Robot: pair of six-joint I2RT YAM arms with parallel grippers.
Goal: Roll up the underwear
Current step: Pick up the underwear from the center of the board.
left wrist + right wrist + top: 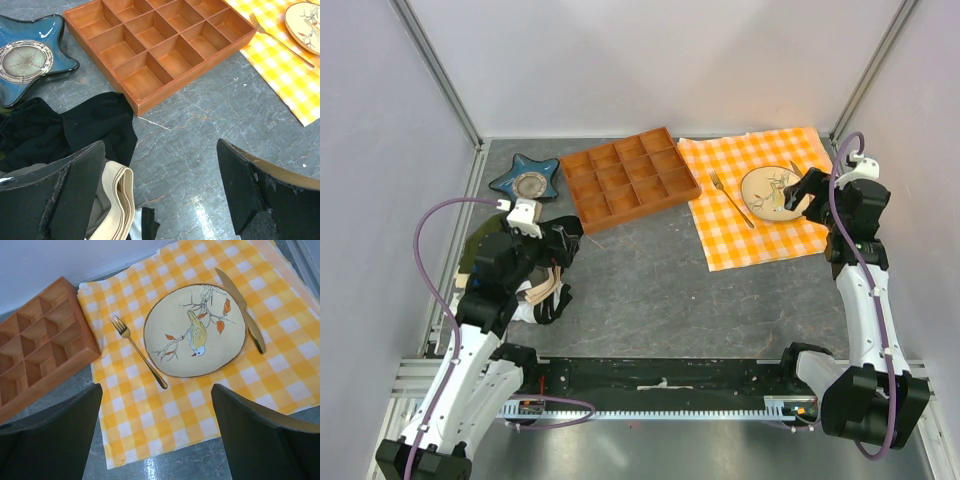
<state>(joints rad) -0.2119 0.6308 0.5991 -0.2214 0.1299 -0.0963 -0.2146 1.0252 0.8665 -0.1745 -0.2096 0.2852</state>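
The underwear (99, 206) shows in the left wrist view as a strip of dark grey-brown fabric beside a folded cream band (119, 200). My left finger (70, 195) hides most of it. It lies in a heap of clothes (546, 296) at the table's left. My left gripper (160, 175) is open and empty, high over bare table just right of the heap; it also shows in the top view (563, 243). My right gripper (157, 425) is open and empty above the checked cloth, and in the top view (802, 190) it is far right, by the plate.
A jet-black garment (97, 125) and a white-and-black cloth piece (136, 226) lie in the same heap. A wooden compartment tray (625, 178) and a blue star dish (527, 178) stand at the back. The yellow checked cloth (760, 230) carries a plate (195, 330), fork (137, 350) and knife (240, 307).
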